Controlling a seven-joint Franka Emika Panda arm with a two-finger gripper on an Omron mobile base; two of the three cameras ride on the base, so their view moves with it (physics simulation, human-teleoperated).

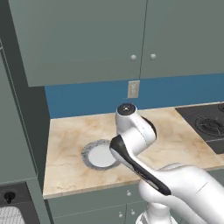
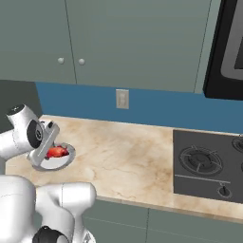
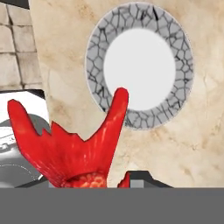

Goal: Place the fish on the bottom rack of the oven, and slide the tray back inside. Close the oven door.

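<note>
The fish (image 3: 65, 153) is bright red, glossy, with a forked tail whose two lobes spread like a V and a jagged, saw-toothed edge along the 9 o'clock lobe. In the hand view it fills the 7 o'clock part of the picture, tail up, its orange-speckled body sinking between the fingers at the bottom edge. The gripper (image 3: 94, 186) is clenched on the fish; one dark grey fingertip (image 3: 140, 178) shows just at 3 o'clock of the body.

Beyond the tail lies the plate (image 3: 140, 65), round and flat, with a plain white centre and a wide grey rim veined with black crackle lines. Nothing lies in it; the fish hangs in front of it, and one tail lobe overlaps its rim at 7 o'clock.

The plate rests on the counter (image 3: 188, 144), a smooth beige stone slab with soft brownish marbling. In the right base view the fish (image 2: 57, 152) shows as a small red patch over the plate (image 2: 64, 163), under the white hand at 9 o'clock of the picture. In the left base view the plate (image 1: 94, 154) sits near the counter's (image 1: 70, 170) 9 o'clock end, partly behind the white arm.

A black cooktop (image 2: 209, 163) with ringed burners is set flush into the counter at 3 o'clock. The wall behind is blue, with a pale outlet (image 2: 122, 98); grey-green cabinets (image 2: 133, 38) with small round knobs hang above.
</note>
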